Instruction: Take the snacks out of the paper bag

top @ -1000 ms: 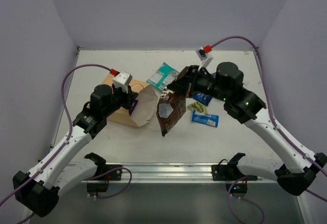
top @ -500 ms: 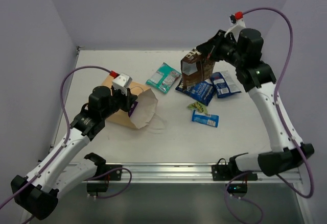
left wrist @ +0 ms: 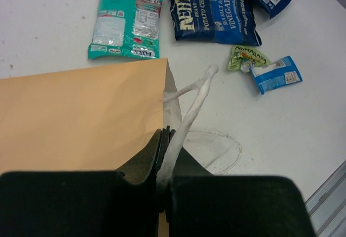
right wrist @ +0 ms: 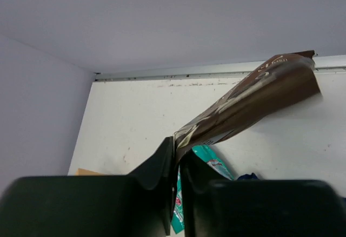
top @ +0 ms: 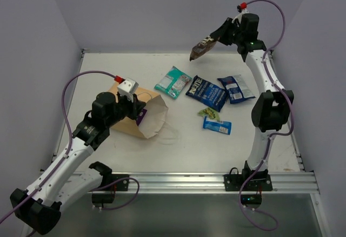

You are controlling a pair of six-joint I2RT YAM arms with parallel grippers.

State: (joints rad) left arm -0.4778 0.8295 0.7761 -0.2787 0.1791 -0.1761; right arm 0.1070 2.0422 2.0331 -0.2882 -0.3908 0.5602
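A: The brown chip bag (top: 201, 48) is held high above the far edge of the table (top: 259, 140), pinched at one end by the right claw (top: 213, 39).

B: That is borne out by the right wrist view. The claw (right wrist: 177, 150) is clenched on the bag (right wrist: 254, 102), which is seen slanting up and away, clear of everything below.

A: And the paper bag (top: 127, 122)?

B: It is laid on its side at the left of the table, its mouth turned toward the middle and its pale inside exposed. Its rim is grasped by the left claw (left wrist: 165, 140) together with one white string handle (left wrist: 186, 113), the jaws pressed tight on both. The other handle (left wrist: 216, 150) is seen lying flat on the table before the mouth.

A: What is inside cannot be told from here.

B: Five packets are spread on the table. The teal-white packet (top: 173, 81) is set near the bag's mouth. The dark blue chip bag (top: 206, 92) is placed just beside it, with the blue-white packet (top: 235, 88) next along to the right. Nearer the arms, a small green packet (top: 208, 113) is found touching the small blue bar (top: 217, 124).
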